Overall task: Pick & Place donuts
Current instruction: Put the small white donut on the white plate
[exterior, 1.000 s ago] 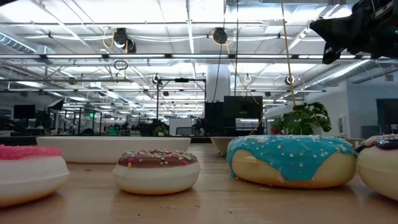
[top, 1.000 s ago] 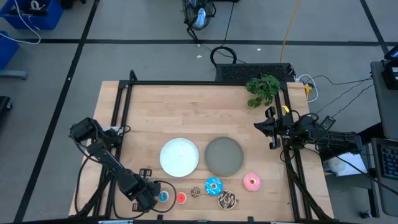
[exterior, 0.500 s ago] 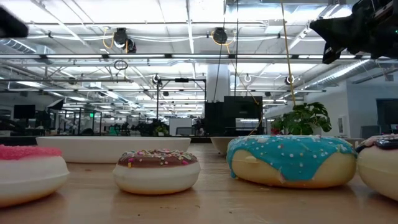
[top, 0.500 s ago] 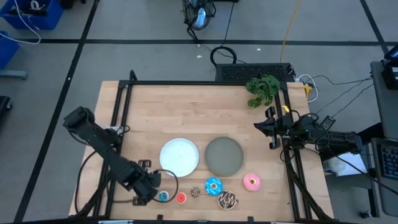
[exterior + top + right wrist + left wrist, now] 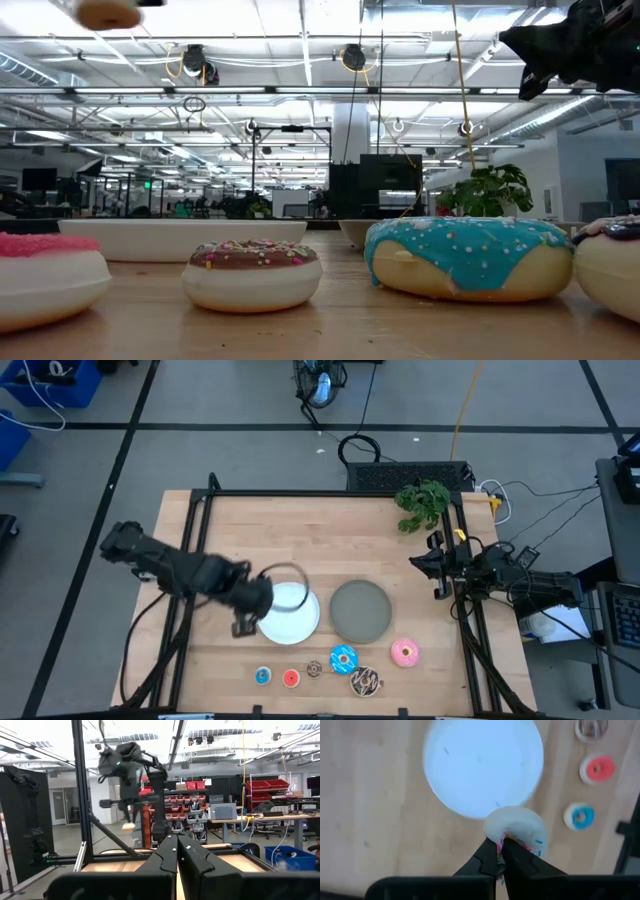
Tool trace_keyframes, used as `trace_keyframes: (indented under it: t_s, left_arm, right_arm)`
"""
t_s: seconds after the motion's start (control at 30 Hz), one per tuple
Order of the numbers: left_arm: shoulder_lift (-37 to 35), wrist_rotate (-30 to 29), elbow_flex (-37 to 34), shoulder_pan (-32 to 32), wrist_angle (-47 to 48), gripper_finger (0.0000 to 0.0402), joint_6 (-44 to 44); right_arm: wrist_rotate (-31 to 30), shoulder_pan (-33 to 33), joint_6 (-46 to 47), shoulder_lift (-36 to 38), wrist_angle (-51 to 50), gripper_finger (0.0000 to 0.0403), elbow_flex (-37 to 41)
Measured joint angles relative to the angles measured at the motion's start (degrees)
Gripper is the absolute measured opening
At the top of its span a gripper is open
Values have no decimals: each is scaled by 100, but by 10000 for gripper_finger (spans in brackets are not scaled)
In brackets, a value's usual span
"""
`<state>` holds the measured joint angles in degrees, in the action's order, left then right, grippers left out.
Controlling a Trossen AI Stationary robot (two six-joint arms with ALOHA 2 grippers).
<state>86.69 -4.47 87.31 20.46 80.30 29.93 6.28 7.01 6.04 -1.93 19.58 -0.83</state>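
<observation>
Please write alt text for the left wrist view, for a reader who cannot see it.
The left gripper is shut on a tiny pale pink donut, held above the wooden table beside the round white plate. Tiny blue, red and brown donuts lie beyond.

Grey floor, red bins, ceiling lights

The table is showing pale wood grain. One plate is showing white, the other plate grey. The donuts are showing blue, red, blue icing, pink and chocolate with sprinkles.
</observation>
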Motion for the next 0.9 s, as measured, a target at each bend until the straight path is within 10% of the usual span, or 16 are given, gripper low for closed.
trace_keyframes:
  t_s: [0.47, 0.9]
  left_arm:
    - [413, 247, 337, -1748, 57, 8, -1597]
    - [2575, 641, 325, -1702, -395, 10, -2539]
  right_arm:
    - [0, 1, 81, 2, 286, 0, 0]
    - [0, 0, 81, 0, 285, 0, 1]
